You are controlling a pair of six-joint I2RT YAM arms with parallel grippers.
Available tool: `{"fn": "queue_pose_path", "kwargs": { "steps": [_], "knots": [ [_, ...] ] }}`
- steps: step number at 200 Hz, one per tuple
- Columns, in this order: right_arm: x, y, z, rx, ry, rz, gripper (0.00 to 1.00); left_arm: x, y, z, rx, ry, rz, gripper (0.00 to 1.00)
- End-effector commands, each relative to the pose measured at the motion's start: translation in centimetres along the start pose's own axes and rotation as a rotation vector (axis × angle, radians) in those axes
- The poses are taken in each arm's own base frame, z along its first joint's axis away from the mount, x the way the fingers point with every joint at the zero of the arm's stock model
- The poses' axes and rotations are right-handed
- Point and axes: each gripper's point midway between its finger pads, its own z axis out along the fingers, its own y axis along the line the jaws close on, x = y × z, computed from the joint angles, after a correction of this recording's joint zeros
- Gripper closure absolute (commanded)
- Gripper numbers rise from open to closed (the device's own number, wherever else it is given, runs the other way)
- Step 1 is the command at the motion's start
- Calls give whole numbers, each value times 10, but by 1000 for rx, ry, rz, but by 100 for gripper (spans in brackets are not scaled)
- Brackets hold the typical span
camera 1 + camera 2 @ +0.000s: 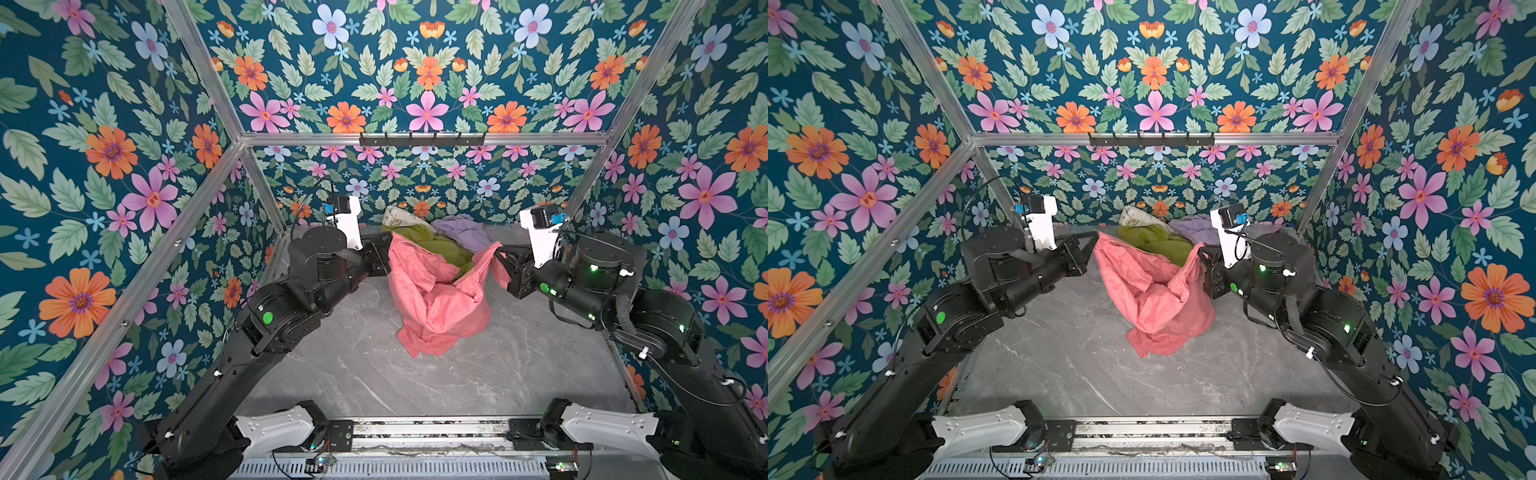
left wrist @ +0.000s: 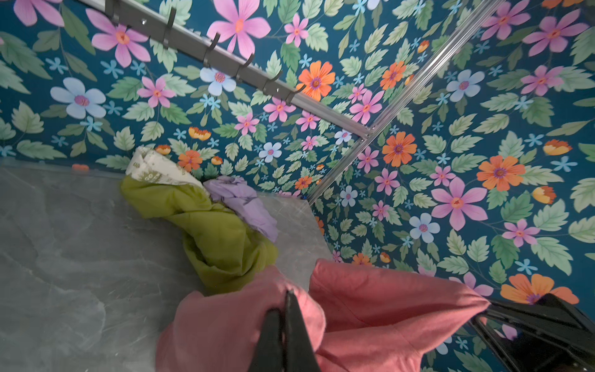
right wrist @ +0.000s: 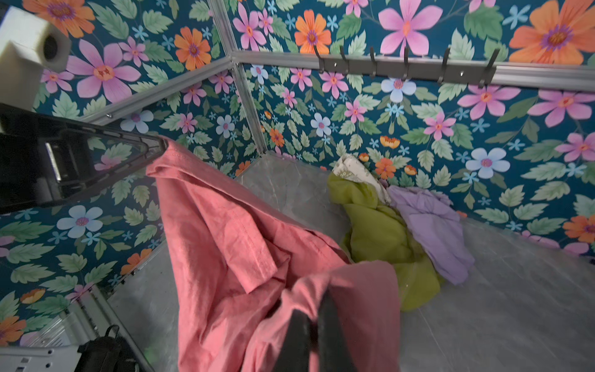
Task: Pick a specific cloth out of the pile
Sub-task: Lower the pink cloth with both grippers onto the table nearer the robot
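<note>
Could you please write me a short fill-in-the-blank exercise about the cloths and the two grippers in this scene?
1. The left gripper and the right gripper are both shut on the ____ cloth.
2. Among the cloths in the pile, the ____ one lies nearest the held cloth.
3. The lilac cloth lies at the end of the pile nearer the ____ gripper.
4. The hooks on the back wall carry ____ cloths.

Missing words: salmon-pink; olive-green; right; no.
</note>
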Motion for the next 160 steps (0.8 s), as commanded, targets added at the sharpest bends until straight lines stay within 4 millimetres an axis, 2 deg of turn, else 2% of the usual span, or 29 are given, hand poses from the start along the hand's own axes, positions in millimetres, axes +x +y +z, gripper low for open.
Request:
{"fn": "queue_pose_path", "kwargs": {
  "steps": [1,55,90,124,160],
  "knots": [
    [19,4,1,-34,51,68,100,23,14,0,-43,75,-34,100],
    [77,-1,21,-8,182,141,100,85,49,11,-133,230,-45,100],
    [133,-19,47,58,300,222,100,139,80,29,-204,345,-30,100],
    [190,-41,72,91,405,347,100,177,109,44,-268,398,12,100],
    [239,-49,97,112,518,382,100,217,128,65,-288,494,44,100]
  ]
}}
